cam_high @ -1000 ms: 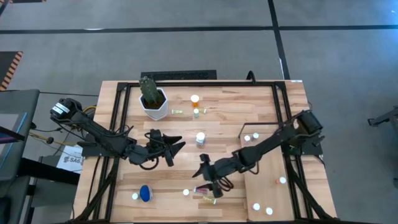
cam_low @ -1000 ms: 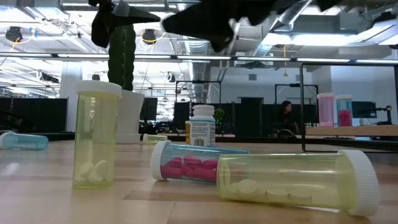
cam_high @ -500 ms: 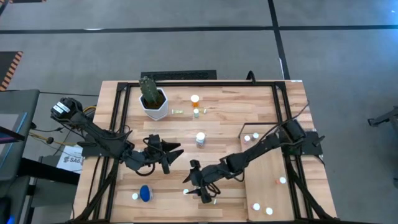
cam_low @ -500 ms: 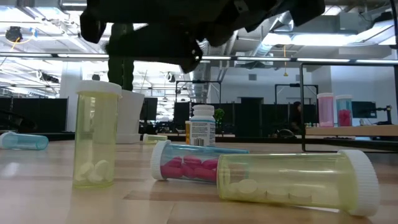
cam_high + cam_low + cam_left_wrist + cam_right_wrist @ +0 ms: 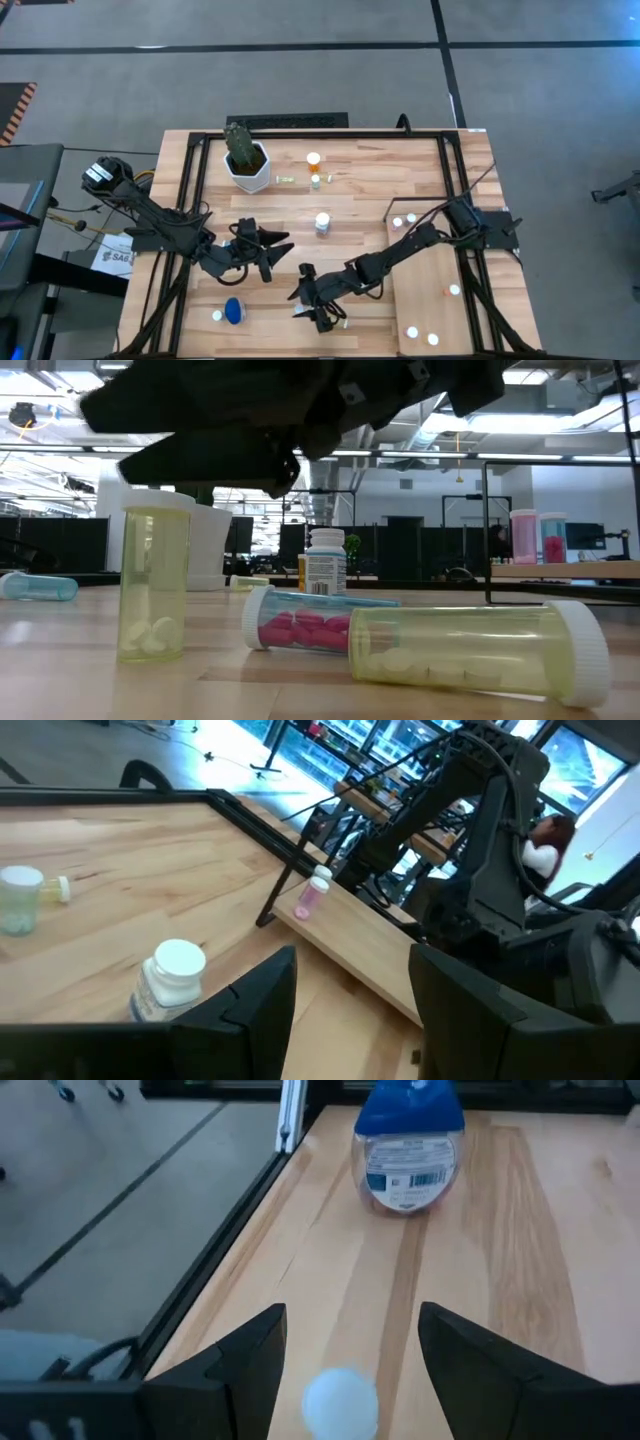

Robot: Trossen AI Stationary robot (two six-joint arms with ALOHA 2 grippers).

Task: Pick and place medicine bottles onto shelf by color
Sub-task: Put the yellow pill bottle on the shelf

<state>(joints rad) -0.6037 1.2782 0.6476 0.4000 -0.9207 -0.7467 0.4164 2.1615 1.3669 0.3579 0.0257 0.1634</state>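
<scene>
We are looking at small medicine bottles scattered over the planked table [image 5: 350, 180], most with white caps. Taking the cactus pot [image 5: 247, 168] as our landmark: an orange bottle [image 5: 314, 160] is standing just to its right, and a white labelled bottle [image 5: 322, 223] is standing farther out toward the table's middle. A blue-capped bottle [image 5: 233, 310] is standing near the front edge, well below the pot. The shelf [image 5: 432, 290], a pale panel, is sitting far across the table from the pot, with several white-capped bottles on it.

The left gripper [image 5: 278, 250] is hovering below the pot, near the white bottle; we are seeing its fingers spread apart with nothing between them. The right gripper [image 5: 306, 305] is hanging over the front boards, its fingers parted and empty too.

The low view is giving us what the overhead cannot: an upright yellow-green bottle [image 5: 155, 577] with pale tablets, a clear blue bottle with pink pills [image 5: 300, 626] on its side, and another yellow-green bottle [image 5: 478, 652] lying in front of it. The right wrist view is showing the blue-capped bottle's barcode label [image 5: 408, 1178] and a white cap [image 5: 340, 1400] just ahead of the fingers. The left wrist view is catching a pink bottle [image 5: 313, 896] standing on the shelf's edge.
</scene>
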